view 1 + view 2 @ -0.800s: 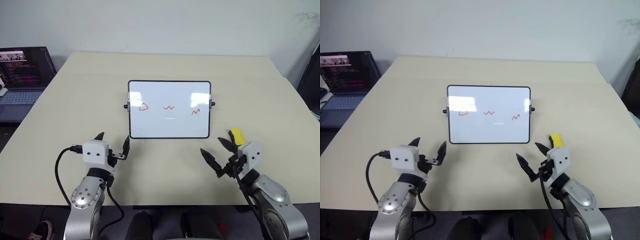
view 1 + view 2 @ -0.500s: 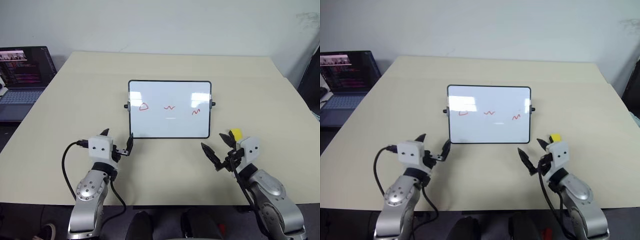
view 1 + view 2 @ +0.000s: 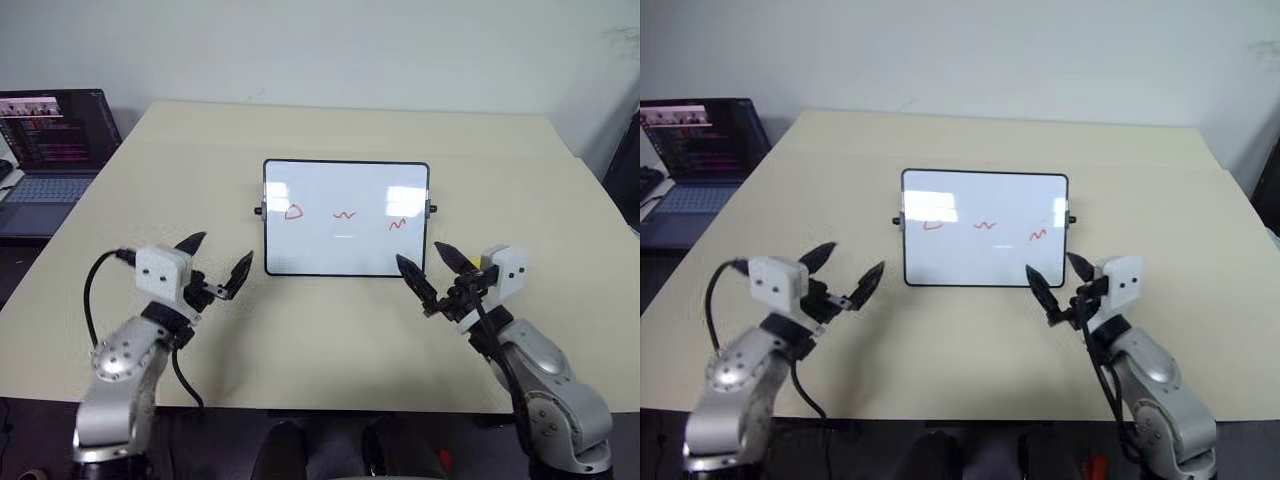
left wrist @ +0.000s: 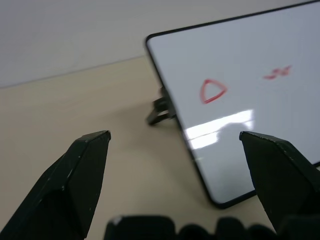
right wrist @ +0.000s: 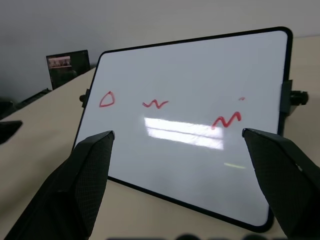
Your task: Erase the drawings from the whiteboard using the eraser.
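Note:
The whiteboard (image 3: 346, 245) stands propped up mid-table in its black frame. On it are the red drawings: a rounded triangle (image 3: 294, 212), a squiggle (image 3: 345, 215) and a second squiggle (image 3: 396, 225). My left gripper (image 3: 215, 258) is open and empty, a little to the left of the board's lower left corner. Just in front of the lower right corner is my right gripper (image 3: 420, 256), open and empty as well. The right wrist view looks between its fingers onto the triangle (image 5: 106, 99) and the squiggles (image 5: 226, 119). The eraser is mostly hidden.
An open laptop (image 3: 50, 150) with a lit screen sits off the table's far left side. The beige table (image 3: 330, 340) has bare surface in front of and behind the board. A grey wall rises behind the table's far edge.
Both arms have risen. The left gripper moved left, away from the board's corner. The right gripper rose towards the board's lower right corner, and the yellow eraser behind it is now mostly covered.

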### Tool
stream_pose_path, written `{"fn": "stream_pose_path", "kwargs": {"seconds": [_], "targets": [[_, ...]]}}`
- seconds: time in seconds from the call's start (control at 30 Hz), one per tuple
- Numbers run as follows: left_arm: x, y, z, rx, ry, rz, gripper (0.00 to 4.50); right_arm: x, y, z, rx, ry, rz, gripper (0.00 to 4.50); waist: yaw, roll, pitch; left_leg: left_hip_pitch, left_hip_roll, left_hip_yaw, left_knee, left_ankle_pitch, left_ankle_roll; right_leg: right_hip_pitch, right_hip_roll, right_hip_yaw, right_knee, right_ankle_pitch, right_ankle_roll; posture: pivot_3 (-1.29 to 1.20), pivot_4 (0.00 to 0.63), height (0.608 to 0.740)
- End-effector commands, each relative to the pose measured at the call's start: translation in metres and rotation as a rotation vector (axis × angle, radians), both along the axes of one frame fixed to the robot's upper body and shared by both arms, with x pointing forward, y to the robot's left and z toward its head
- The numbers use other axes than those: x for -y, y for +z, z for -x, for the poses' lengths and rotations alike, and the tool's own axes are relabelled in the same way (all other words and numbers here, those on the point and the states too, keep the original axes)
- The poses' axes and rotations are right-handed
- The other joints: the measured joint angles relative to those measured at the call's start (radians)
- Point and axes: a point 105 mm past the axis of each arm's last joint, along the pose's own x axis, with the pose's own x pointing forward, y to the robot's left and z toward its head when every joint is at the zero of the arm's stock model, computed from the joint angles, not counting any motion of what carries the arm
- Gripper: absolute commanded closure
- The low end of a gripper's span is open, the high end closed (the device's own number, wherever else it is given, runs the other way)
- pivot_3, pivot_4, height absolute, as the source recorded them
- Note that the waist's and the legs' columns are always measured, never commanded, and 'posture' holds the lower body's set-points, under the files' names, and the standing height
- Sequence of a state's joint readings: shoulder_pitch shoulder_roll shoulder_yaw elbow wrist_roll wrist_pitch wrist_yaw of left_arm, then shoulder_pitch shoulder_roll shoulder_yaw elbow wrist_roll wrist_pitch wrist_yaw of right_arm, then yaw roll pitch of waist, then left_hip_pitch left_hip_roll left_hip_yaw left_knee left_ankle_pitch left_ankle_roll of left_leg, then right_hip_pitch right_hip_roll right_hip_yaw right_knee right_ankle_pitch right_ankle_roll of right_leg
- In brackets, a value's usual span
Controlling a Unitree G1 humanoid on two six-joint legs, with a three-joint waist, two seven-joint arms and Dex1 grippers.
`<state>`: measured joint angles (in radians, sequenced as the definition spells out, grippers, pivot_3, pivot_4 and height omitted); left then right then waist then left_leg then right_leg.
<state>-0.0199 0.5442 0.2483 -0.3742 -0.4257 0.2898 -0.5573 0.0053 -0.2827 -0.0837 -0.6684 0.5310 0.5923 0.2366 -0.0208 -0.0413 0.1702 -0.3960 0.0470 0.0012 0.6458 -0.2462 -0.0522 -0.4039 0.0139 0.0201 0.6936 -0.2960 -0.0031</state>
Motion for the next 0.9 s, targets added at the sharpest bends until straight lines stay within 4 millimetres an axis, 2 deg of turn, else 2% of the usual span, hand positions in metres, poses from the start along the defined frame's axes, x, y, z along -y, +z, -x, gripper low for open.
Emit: {"fn": "stream_pose_path", "kwargs": {"seconds": [0.03, 0.07, 0.13, 0.2, 0.23, 0.4, 0.5, 0.63, 0.77, 0.9], "targets": [[0.028, 0.029, 0.007, -0.006, -0.218, 0.020, 0.00, 0.018, 0.019, -0.003, 0.050, -0.079, 0.008, 0.02, -0.003, 0.000, 0.000, 0.000, 0.000, 0.000, 0.000, 0.000, 0.000, 0.000, 0.000, 0.000, 0.000, 0.000, 0.000, 0.00, 0.150, 0.740], [0.028, 0.031, 0.007, -0.018, -0.239, 0.019, 0.00, 0.017, 0.020, -0.004, 0.045, -0.083, 0.004, 0.02, -0.005, 0.000, 0.000, 0.000, 0.000, 0.000, 0.000, 0.000, 0.000, 0.000, 0.000, 0.000, 0.000, 0.000, 0.000, 0.00, 0.150, 0.740], [0.047, 0.039, 0.016, -0.068, -0.399, 0.000, 0.00, 0.023, 0.015, -0.012, 0.004, -0.092, 0.067, 0.02, -0.010, 0.001, 0.001, 0.000, 0.000, 0.000, -0.001, 0.000, 0.000, 0.000, 0.000, 0.000, -0.001, 0.000, 0.000, 0.00, 0.150, 0.740], [0.067, 0.042, 0.027, -0.116, -0.558, -0.056, 0.00, 0.037, 0.012, -0.024, -0.039, -0.137, 0.138, 0.02, -0.012, 0.001, 0.001, 0.000, 0.000, 0.000, -0.001, 0.000, 0.000, -0.001, 0.001, 0.000, 0.000, 0.000, 0.000, 0.00, 0.150, 0.740], [0.070, 0.041, 0.029, -0.129, -0.601, -0.071, 0.00, 0.044, 0.009, -0.029, -0.070, -0.171, 0.147, 0.02, -0.012, 0.001, 0.001, 0.000, 0.000, 0.000, -0.001, 0.000, 0.000, -0.001, 0.001, 0.001, 0.000, 0.000, 0.000, 0.00, 0.150, 0.740], [0.081, 0.041, 0.029, -0.137, -0.678, -0.109, 0.00, 0.069, 0.000, -0.047, -0.173, -0.289, 0.208, 0.02, -0.011, 0.003, 0.002, 0.000, -0.001, 0.000, -0.002, 0.000, 0.000, -0.001, 0.003, 0.001, -0.001, 0.000, -0.001, 0.00, 0.150, 0.740], [0.083, 0.041, 0.023, -0.136, -0.686, -0.117, 0.00, 0.085, -0.013, -0.052, -0.269, -0.366, 0.193, 0.02, -0.010, 0.003, 0.002, 0.000, -0.001, 0.000, -0.002, 0.000, 0.000, -0.001, 0.003, 0.000, -0.001, 0.000, -0.001, 0.00, 0.150, 0.740], [0.079, 0.039, 0.021, -0.147, -0.703, -0.145, 0.00, 0.079, -0.017, -0.054, -0.278, -0.365, 0.196, 0.02, -0.012, 0.003, 0.002, -0.001, -0.001, 0.001, -0.002, 0.000, 0.000, -0.002, 0.003, 0.001, -0.002, 0.000, -0.001, 0.00, 0.150, 0.740], [0.084, 0.038, 0.022, -0.143, -0.730, -0.159, 0.00, 0.075, -0.026, -0.052, -0.303, -0.363, 0.182, 0.02, -0.011, 0.004, 0.002, -0.001, -0.001, 0.000, -0.002, 0.000, 0.000, -0.002, 0.003, 0.000, -0.002, 0.000, -0.001, 0.00, 0.150, 0.740], [0.086, 0.037, 0.022, -0.141, -0.738, -0.155, 0.00, 0.072, -0.040, -0.048, -0.336, -0.371, 0.178, 0.02, -0.010, 0.004, 0.002, -0.002, 0.000, 0.000, -0.002, 0.000, 0.000, -0.002, 0.002, 0.000, -0.003, 0.000, -0.001, 0.00, 0.150, 0.740]]}}
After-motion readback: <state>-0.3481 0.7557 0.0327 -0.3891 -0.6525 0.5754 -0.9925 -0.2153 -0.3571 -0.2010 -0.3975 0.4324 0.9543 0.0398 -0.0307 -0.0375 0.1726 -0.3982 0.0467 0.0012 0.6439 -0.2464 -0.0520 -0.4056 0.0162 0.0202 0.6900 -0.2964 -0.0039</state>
